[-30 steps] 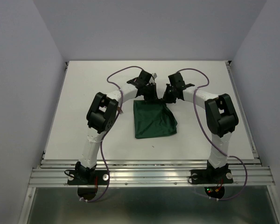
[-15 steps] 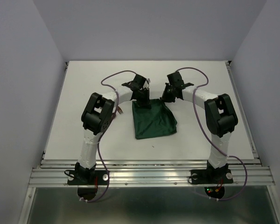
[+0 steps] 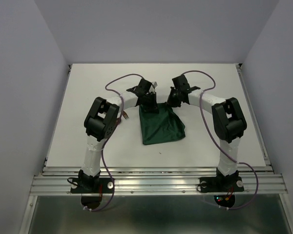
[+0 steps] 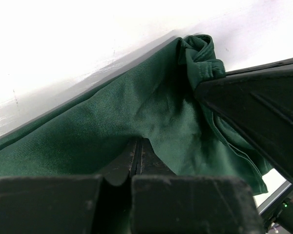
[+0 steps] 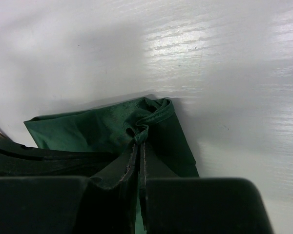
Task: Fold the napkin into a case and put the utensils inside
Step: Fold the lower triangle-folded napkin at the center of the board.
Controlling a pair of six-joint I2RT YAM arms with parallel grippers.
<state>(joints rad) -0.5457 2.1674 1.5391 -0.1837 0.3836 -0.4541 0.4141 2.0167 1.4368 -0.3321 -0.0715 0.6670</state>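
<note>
The dark green napkin lies folded on the white table, mid-table. My left gripper is shut on the cloth at its far left edge; the left wrist view shows the jaws closed on the napkin. My right gripper is shut on the bunched far right corner. The two grippers are close together, and the right finger shows in the left wrist view. A thin brown utensil tip peeks out beside the left arm. The rest of the utensils is hidden.
Both arms reach forward and bend inward over the table, with purple cables looping above them. The table's metal rail runs along the near edge. Grey walls stand close on the left, right and back.
The left arm's elbow has swung left, uncovering the brown utensil tip. Both grippers have shifted slightly to the left while holding the napkin's far edge.
</note>
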